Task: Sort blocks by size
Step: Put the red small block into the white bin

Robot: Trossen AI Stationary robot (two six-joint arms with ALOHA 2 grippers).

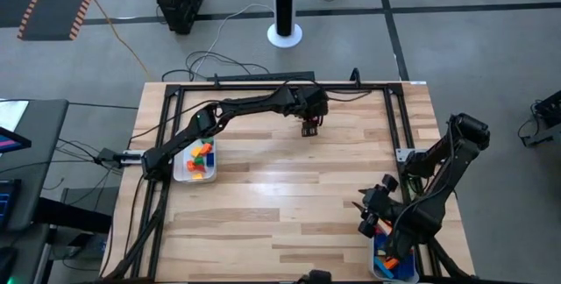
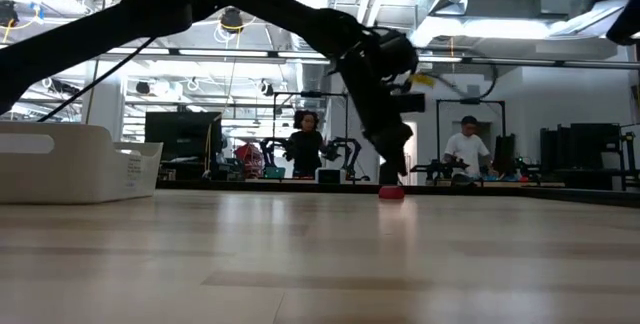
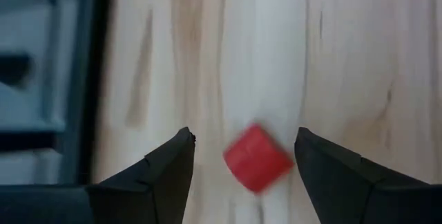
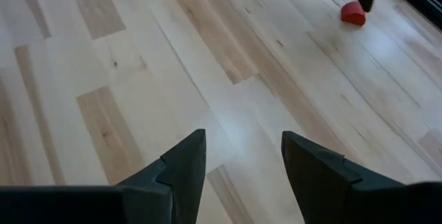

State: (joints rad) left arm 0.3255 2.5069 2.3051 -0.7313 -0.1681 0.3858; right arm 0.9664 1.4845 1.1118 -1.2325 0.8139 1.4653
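Observation:
A small red cube block (image 3: 257, 158) lies on the wooden table near its far edge; it also shows in the low view (image 2: 391, 192) and the right wrist view (image 4: 353, 14). My left gripper (image 1: 309, 129) hovers over it, open, one finger on each side of the block without touching. My right gripper (image 4: 243, 151) is open and empty over the table's near right part (image 1: 366, 211). Several coloured blocks lie in a white tray at the left (image 1: 198, 159) and in another at the near right corner (image 1: 392, 262).
The left tray's white wall (image 2: 70, 162) stands at the left in the low view. A black frame (image 1: 263, 85) runs along the table's far and side edges. Bare wood lies between the two trays. People stand in the room behind.

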